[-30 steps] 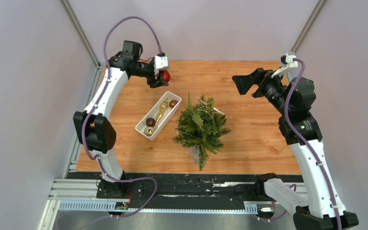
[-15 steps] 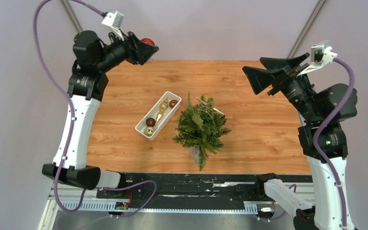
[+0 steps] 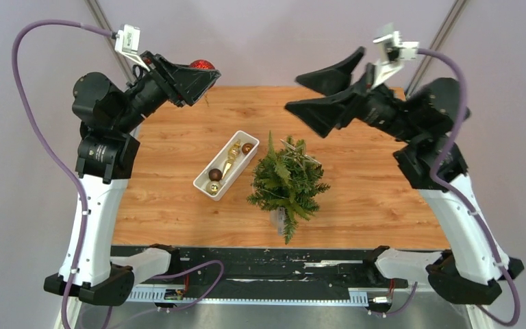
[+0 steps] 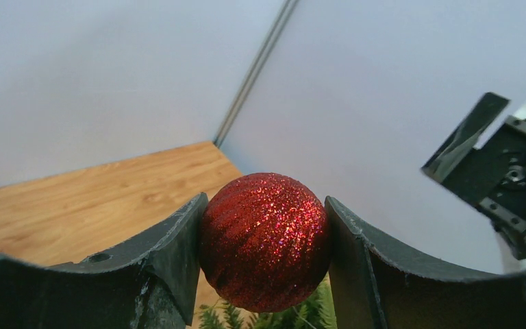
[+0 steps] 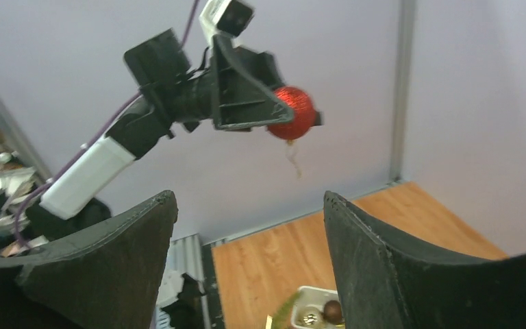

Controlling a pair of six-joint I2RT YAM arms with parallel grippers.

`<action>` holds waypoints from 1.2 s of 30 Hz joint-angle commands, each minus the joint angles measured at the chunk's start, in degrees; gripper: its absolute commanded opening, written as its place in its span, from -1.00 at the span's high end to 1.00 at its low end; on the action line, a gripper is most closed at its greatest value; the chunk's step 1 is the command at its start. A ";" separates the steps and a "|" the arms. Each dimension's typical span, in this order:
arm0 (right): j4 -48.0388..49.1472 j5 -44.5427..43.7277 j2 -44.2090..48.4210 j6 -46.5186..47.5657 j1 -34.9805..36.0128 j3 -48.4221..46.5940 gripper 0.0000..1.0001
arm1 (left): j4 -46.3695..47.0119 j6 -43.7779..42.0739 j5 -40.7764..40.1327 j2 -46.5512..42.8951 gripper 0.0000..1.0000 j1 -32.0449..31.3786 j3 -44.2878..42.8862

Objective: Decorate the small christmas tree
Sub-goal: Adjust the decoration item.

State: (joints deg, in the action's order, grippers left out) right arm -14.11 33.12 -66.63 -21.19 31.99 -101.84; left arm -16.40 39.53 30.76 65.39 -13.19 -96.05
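Both sets of jaws have lifted high off the desk [image 3: 370, 171]: left jaws clamp the red bauble [image 3: 201, 65], right jaws stand wide, empty. The small christmas tree [image 3: 287, 181] stands mid-desk; a handover looks likely.

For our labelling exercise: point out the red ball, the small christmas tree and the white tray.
red ball [image 4: 266, 240]: left wrist view, centre of its surface.
small christmas tree [image 3: 287, 181]: top external view, middle of branches.
white tray [image 3: 204, 190]: top external view, near end wall.
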 commanded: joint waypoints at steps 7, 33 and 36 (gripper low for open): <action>0.36 -15.84 -10.58 12.89 21.68 -7.92 -0.45 | 12.31 5.92 6.30 1.36 1.00 -2.18 -13.36; 20.65 -8.16 -21.11 13.56 22.58 -11.03 -0.19 | 15.55 7.39 6.99 5.47 1.00 -9.36 -18.31; 20.82 -8.00 -21.40 13.37 22.59 -10.83 0.00 | 15.83 7.61 6.77 5.20 1.00 -9.63 -17.70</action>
State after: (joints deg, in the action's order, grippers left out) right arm 2.74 24.45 -88.47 -7.77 54.26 -110.96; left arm -2.70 46.15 37.28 71.83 -22.33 -114.17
